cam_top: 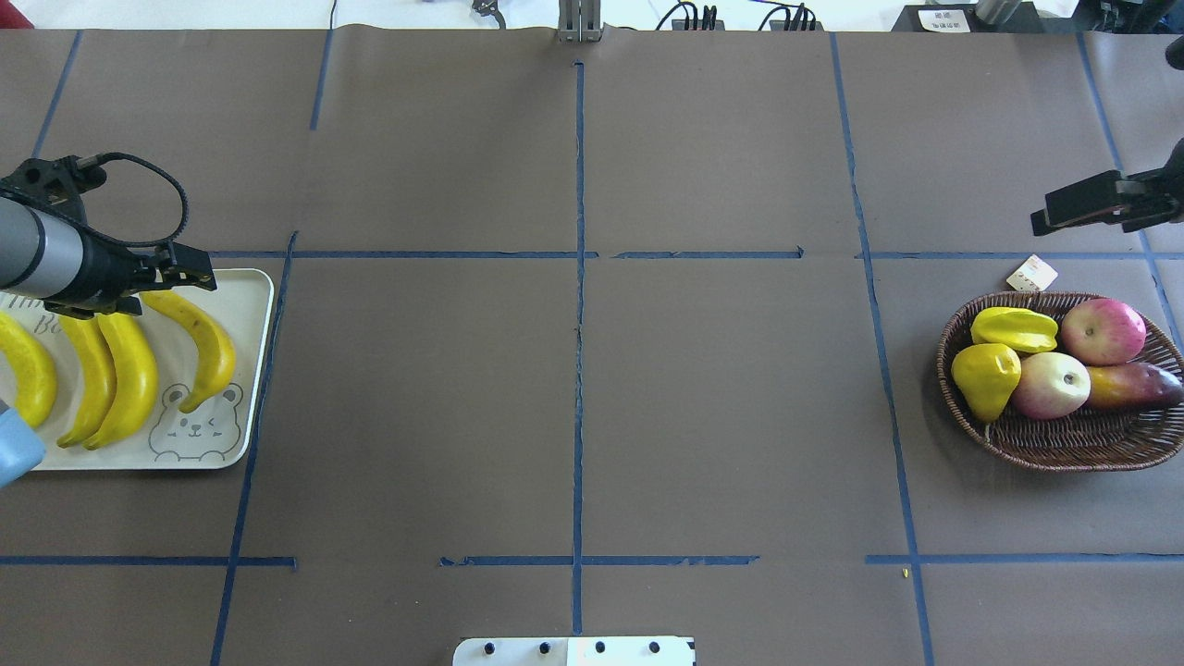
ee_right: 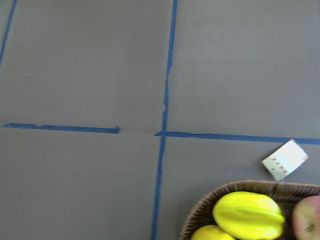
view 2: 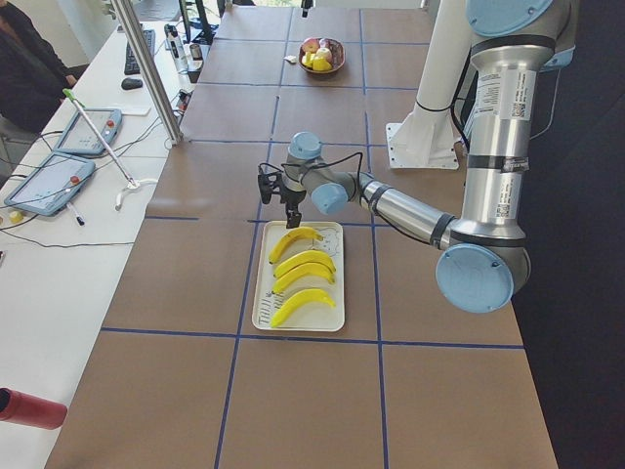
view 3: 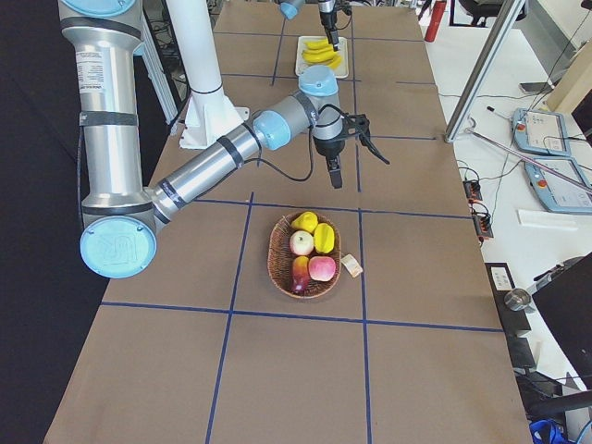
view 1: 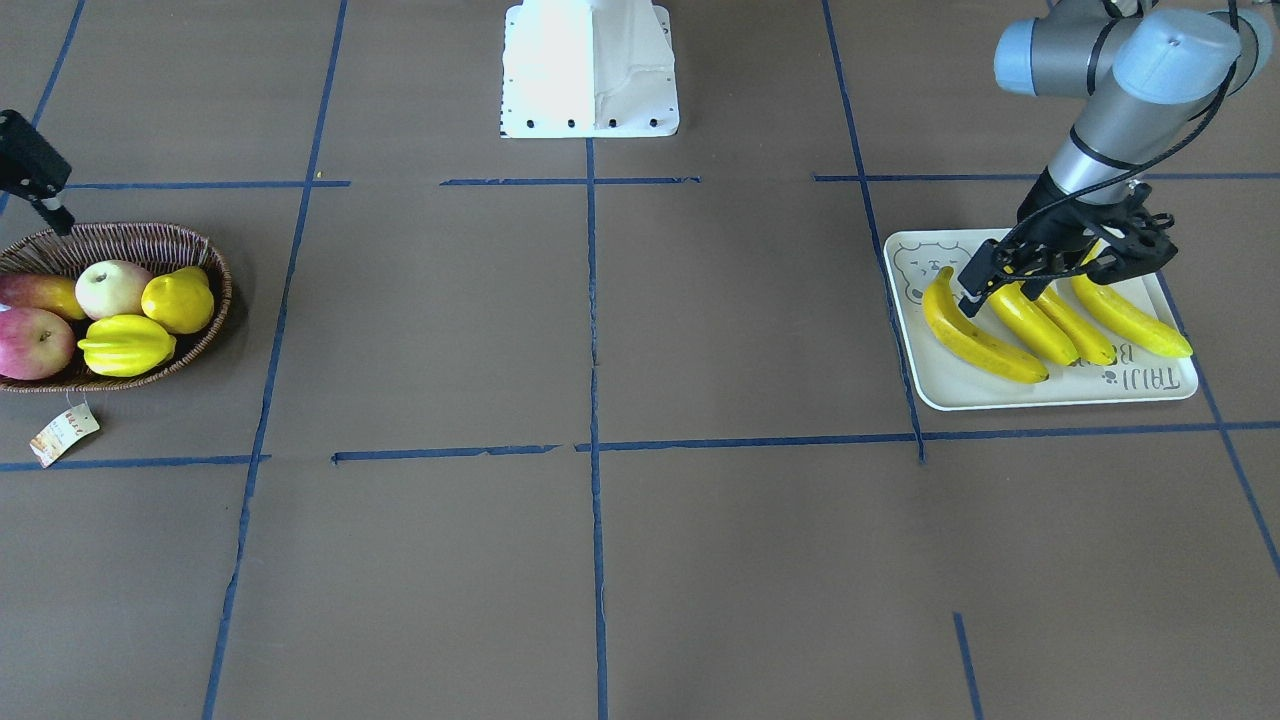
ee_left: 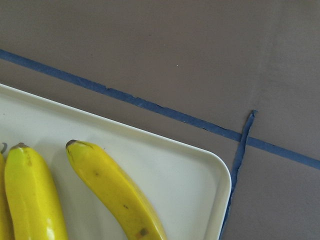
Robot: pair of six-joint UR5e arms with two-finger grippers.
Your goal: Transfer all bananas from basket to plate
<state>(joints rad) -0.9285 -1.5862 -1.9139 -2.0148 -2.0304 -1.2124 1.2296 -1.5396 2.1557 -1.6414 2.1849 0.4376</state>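
Four bananas (view 1: 975, 335) lie side by side on the cream plate (view 1: 1000, 398), which has a bear print; they also show in the overhead view (cam_top: 199, 342). My left gripper (view 1: 968, 298) hovers just above the bananas' tips at the plate's side away from the robot base. It is open and holds nothing. The left wrist view shows two banana tips (ee_left: 115, 190) and the plate's corner (ee_left: 220, 175). The wicker basket (view 1: 215, 300) at the other end of the table holds no banana. My right gripper (cam_top: 1038, 222) hangs beside the basket, is open and is empty.
The basket holds a yellow starfruit (view 1: 125, 343), a yellow pear-like fruit (view 1: 180, 298), two apples (view 1: 110, 288) and a reddish mango (cam_top: 1133, 387). Its paper tag (view 1: 65, 433) lies on the table. The white robot base (view 1: 590, 70) stands at the middle edge.
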